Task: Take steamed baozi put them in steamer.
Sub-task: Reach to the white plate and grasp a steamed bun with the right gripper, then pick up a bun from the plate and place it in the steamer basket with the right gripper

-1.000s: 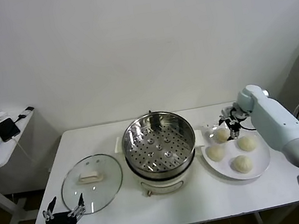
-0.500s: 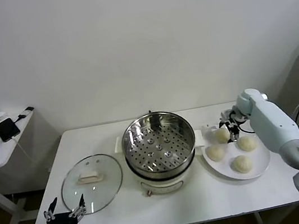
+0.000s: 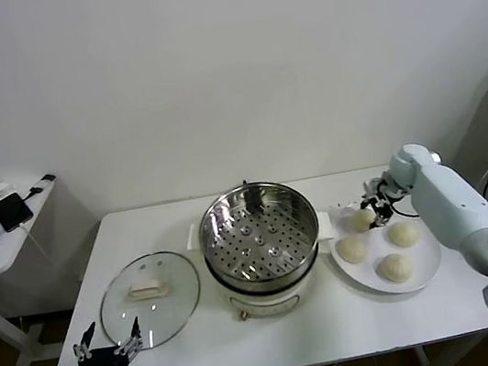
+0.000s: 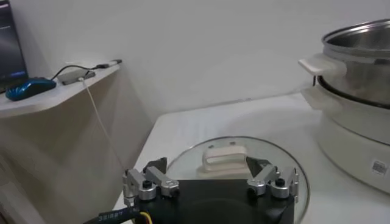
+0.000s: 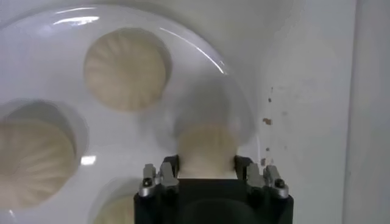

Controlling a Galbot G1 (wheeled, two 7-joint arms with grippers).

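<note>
Right claw down at plate, fingers closing, bun between them. Tip: squeeze gently, dough squishes. Steamer sits off to its side, empty. Left claw parked open near lid.

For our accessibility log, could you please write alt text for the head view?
The right end effector closes on one of four cream-white baozi buns on a white plate. Centre: an empty shiny steel steamer; a round glass lid lies left.
</note>
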